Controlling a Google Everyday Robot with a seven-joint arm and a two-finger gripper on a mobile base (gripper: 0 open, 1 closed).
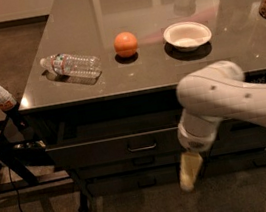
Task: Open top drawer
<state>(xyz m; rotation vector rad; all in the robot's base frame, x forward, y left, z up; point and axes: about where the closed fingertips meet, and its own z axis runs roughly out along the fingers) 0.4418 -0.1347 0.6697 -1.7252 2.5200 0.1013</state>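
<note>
The top drawer [105,149] is a wide dark-fronted drawer under the grey counter, with a small metal bar handle [141,148] at its middle. It stands pulled out a little, and a dark gap with an inner side wall [65,132] shows behind its front. Narrower dark drawers [145,179] sit below it. My gripper [190,171], pale yellow and pointing down, hangs from the white arm [223,98] to the right of and below the handle, apart from it and holding nothing that I can see.
On the counter [246,53] lie a plastic water bottle [71,65], an orange [125,44] and a white bowl [187,35]. A black metal stand [3,150] with a small bottle [0,94] and a cable stands at the left. Bare floor lies in front.
</note>
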